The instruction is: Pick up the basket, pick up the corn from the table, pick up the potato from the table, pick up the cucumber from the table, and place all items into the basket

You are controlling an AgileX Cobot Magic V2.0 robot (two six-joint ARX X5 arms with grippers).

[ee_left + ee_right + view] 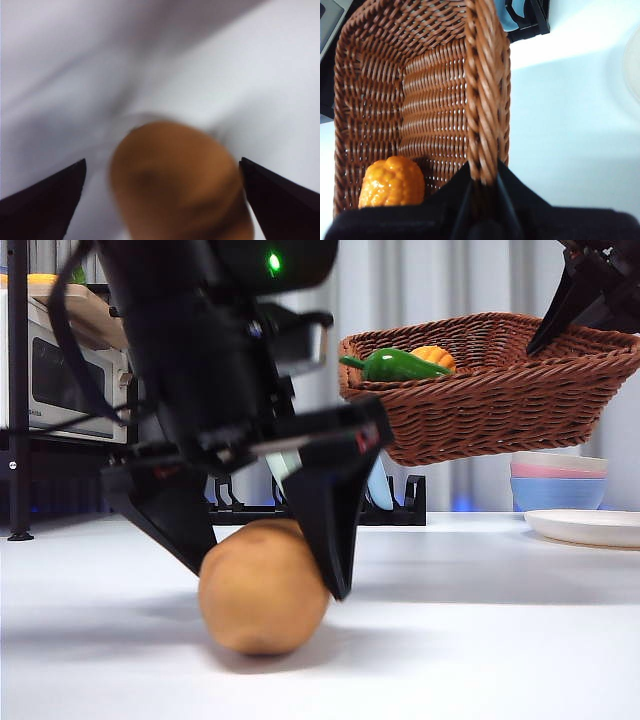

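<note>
Left hand [265,575] down at near left of table [480,640], jaws wide, straddling the potato [262,588]; potato rests on the table, right jaw touching its upper side, left jaw just beside it. Right hand [482,182] clamped on the basket [500,400] rim, basket lifted clear of the table at far right. Corn [392,182] and cucumber [395,365] lie inside the basket. Open table right of the potato

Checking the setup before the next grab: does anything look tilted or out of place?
Yes: the basket hangs off the table, tilted, held by its rim in the right tool. The cucumber and corn sit at its low end. The left tool straddles the potato, jaws open.
</note>
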